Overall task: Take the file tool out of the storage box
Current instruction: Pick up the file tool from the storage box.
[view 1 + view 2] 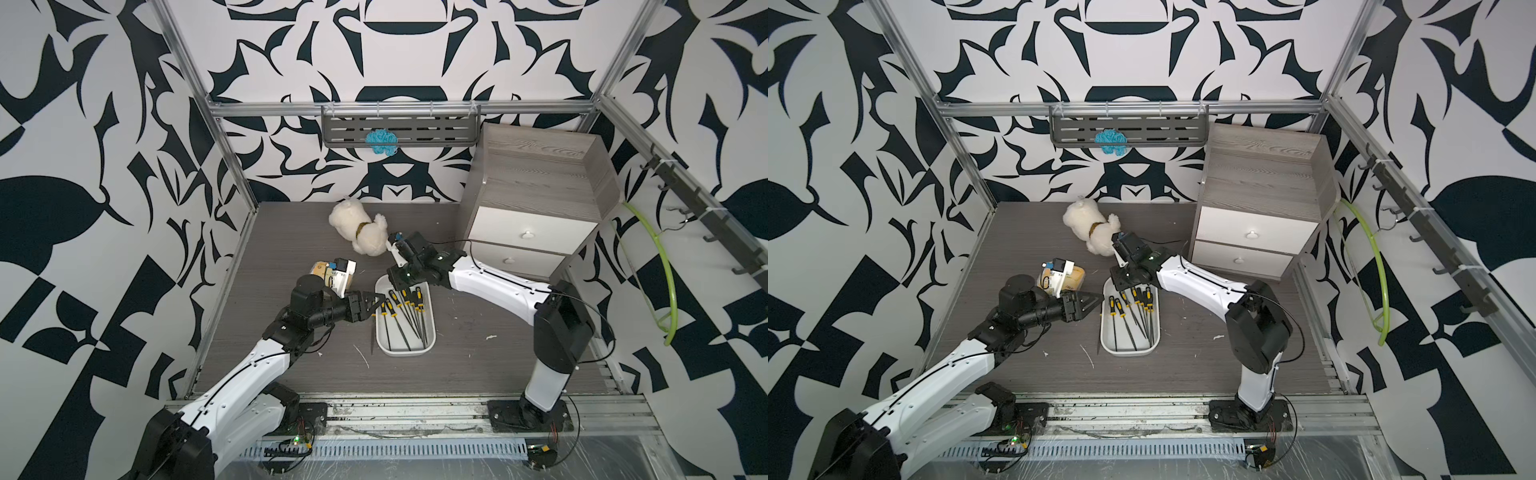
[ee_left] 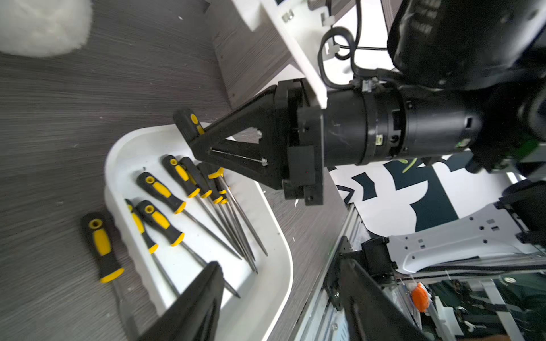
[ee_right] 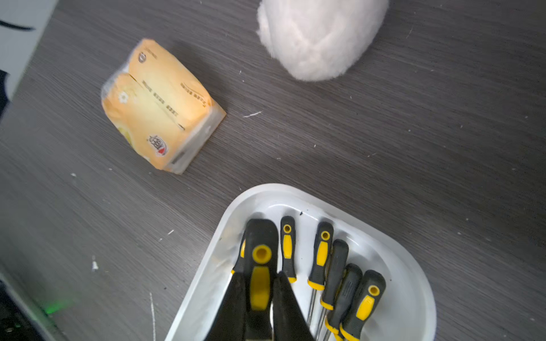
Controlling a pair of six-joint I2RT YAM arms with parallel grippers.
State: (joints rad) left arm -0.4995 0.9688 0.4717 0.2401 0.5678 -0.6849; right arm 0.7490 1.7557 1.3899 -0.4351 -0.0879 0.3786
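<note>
In both top views the box [image 1: 406, 352] is seen mid-worktop [image 1: 291, 374], between the two arms. The right tool [image 1: 397, 286] is lowered over the box's far end, where the handles are bunched. The left tool [image 1: 371, 305] is held just beside the left rim.

In the left wrist view the left tool's fingers [image 2: 195, 304] are spread wide, with nothing between them. The right tool is shown clamped on a file [image 2: 189, 119], whose handle is raised above the far rim. The other files [image 2: 165, 192] are fanned out inside the box, and a spare file [image 2: 102, 248] is laid on the worktop beside it.

In the right wrist view the jaws are closed snugly on the black-and-yellow handle, and its butt is left protruding past the fingertips. The blade is hidden beneath the tool.

The lift is best made straight up, because neighbouring handles are packed just beside the held one. The blade is probably crossed with others, so it should be drawn clear of the rim before any sideways move is made. The grip should be kept firm, and bare worktop away from the left tool should be chosen for the set-down.
</note>
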